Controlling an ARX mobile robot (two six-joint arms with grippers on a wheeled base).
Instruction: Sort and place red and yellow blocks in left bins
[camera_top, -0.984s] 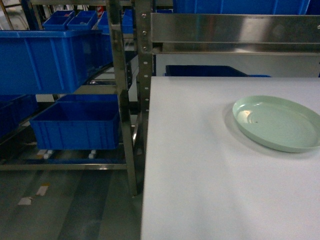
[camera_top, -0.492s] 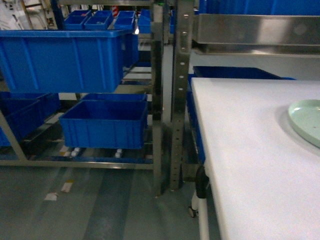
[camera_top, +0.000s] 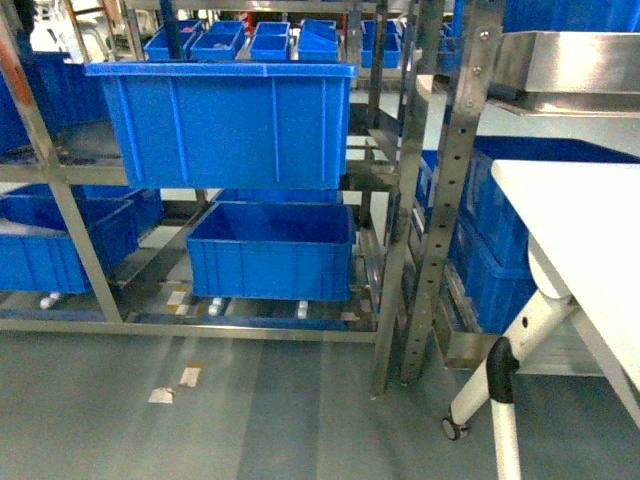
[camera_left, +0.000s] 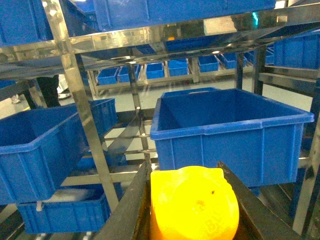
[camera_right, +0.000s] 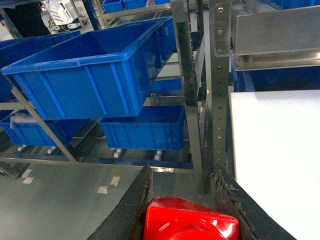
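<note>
Gripping a glossy yellow brick (camera_left: 194, 205), the left tool (camera_left: 192, 212) faces an empty blue crate (camera_left: 230, 132) ahead; the right tool (camera_right: 187, 220) clasps a red block (camera_right: 190, 220).

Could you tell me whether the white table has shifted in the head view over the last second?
Yes: the white table slid right, and the rack post slid right with it, so the camera turned left.

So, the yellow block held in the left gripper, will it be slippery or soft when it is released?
The yellow block looks glossy, so it is probably somewhat slippery between the left gripper fingers. It keeps its moulded shape, so likely stiff plastic, not soft. It seems light for its size, though weight cannot be seen.
</note>
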